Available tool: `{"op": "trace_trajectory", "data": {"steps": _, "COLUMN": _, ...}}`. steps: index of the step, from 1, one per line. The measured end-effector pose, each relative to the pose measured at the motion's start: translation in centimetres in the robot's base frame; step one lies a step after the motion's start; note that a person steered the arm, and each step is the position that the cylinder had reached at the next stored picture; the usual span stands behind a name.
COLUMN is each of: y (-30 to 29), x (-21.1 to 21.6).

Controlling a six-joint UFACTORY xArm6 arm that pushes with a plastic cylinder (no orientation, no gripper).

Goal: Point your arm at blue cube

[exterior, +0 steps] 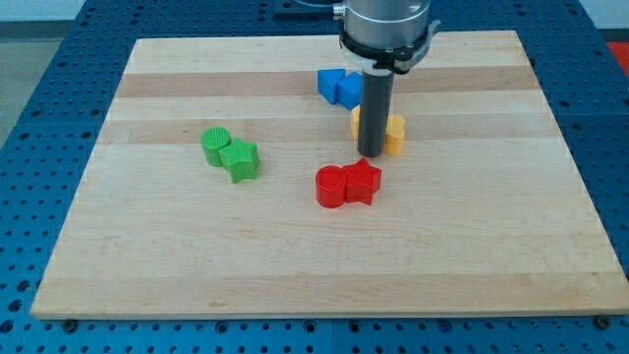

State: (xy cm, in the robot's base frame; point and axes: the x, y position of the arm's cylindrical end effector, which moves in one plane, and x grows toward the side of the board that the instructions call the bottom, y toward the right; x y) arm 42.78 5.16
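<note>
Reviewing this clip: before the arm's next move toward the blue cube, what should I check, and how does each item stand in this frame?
1. Blue cube visible: ok, at the view's top centre, partly behind the rod.
2. My tip located: ok, on the board below the blue pair.
3. Tip at the blue cube: not ok, it stands by the yellow blocks.
4. Straight path clear: not ok, the yellow blocks lie between.
5. Neighbour risk: not ok, a second blue block touches the cube.
6. Tip touching yellow: cannot tell, the rod hides it.
</note>
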Motion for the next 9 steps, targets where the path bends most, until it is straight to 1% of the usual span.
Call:
{"op": "trace_trajectory", "data": {"steps": 1, "y": 0.0, "x": 0.8}}
{"op": "trace_trajectory", "data": {"steps": 4, "y": 6.1, "x": 1.0}}
{"op": "trace_trajectory", "data": {"steps": 6, "y": 7.5, "x": 0.9}}
{"op": "trace_trajectory", "data": {"steps": 7, "y": 11.8, "x": -1.3}}
{"op": "trace_trajectory", "data": {"steps": 8, "y": 13.3, "x": -5.0}}
{"op": "trace_trajectory", "data": {"steps": 9, "y": 11.0, "x": -7.9}}
